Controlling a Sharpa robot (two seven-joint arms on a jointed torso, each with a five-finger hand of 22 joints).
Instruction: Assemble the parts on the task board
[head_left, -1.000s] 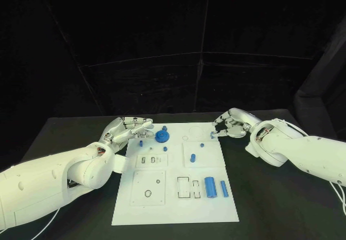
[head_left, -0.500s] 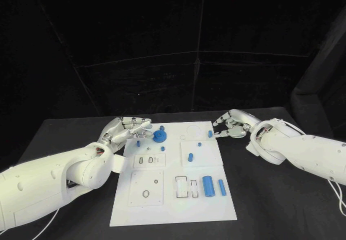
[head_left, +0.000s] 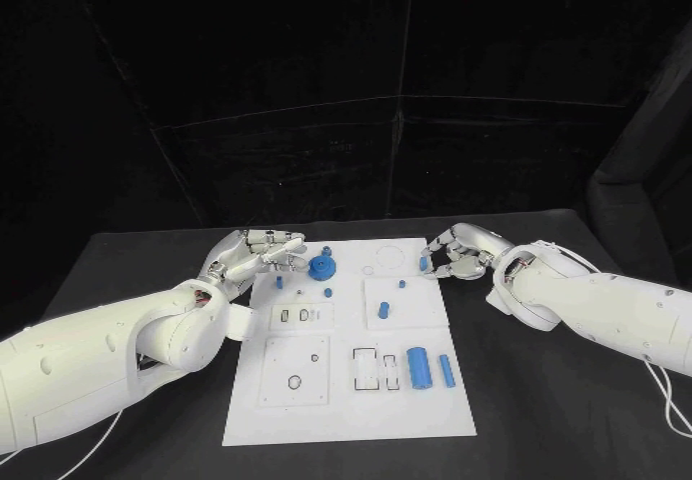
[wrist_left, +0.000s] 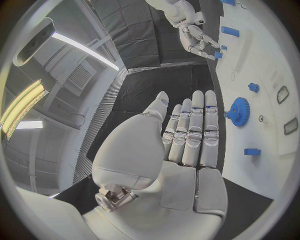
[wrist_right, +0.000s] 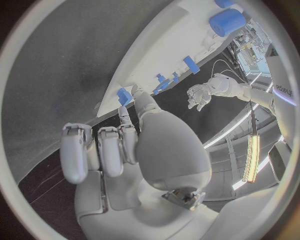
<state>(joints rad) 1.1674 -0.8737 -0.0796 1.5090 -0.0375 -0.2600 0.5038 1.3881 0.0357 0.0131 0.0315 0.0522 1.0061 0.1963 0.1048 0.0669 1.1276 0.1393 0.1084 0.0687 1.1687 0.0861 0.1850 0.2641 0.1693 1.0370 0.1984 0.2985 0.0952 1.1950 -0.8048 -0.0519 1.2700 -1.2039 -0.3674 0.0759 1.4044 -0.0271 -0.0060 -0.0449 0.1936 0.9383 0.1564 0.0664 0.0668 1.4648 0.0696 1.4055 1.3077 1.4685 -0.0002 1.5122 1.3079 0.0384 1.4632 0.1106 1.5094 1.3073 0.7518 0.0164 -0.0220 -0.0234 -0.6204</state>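
Note:
The white task board lies in the middle of the black table. A blue gear stands near its far left part, also seen as the blue gear in the left wrist view. My left hand hovers at the board's far left corner, fingers straight and holding nothing; the same left hand fills the left wrist view. My right hand is at the board's far right edge and has thumb and finger around a small blue part, not yet gripping it. The right wrist view shows the part at the right hand's fingertips.
A thick blue cylinder and a slim blue bar lie at the board's near right, beside rectangular slots. Small blue pegs stand in the board's far half. Bare black table surrounds the board.
The whole view has shifted a little. My right hand has come down to the small blue part at the board's far right edge, and the left hand keeps its place.

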